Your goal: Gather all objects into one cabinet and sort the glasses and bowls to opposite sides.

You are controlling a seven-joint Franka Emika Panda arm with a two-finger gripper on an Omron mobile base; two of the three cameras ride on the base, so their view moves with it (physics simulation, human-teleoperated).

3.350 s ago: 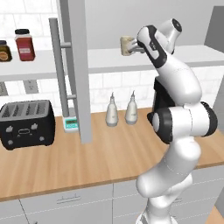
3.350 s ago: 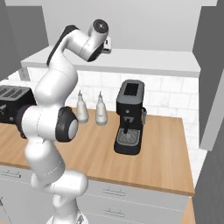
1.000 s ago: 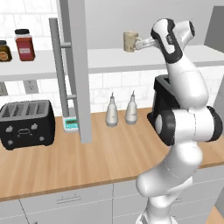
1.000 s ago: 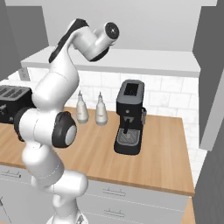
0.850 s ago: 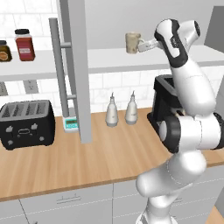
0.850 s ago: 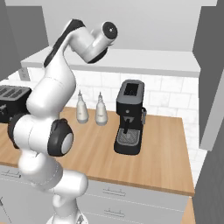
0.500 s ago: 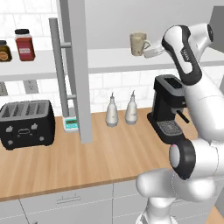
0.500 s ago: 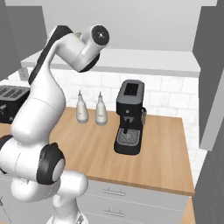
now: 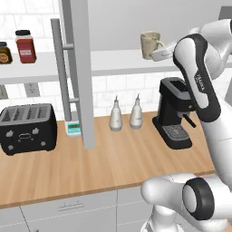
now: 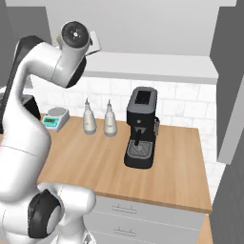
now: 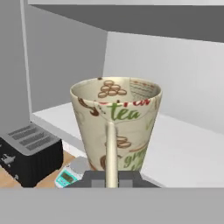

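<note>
hand view, mug [image 11: 116, 127] handle hides end effector [image 11: 112, 180] tips

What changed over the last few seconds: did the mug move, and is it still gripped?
The arm drew back toward the robot's base, carrying the beige mug with it. The gripper stays shut on the mug's handle, holding it upright above the shelf board. The toaster, two white bottles, coffee machine and kitchen scale stayed put.
</note>
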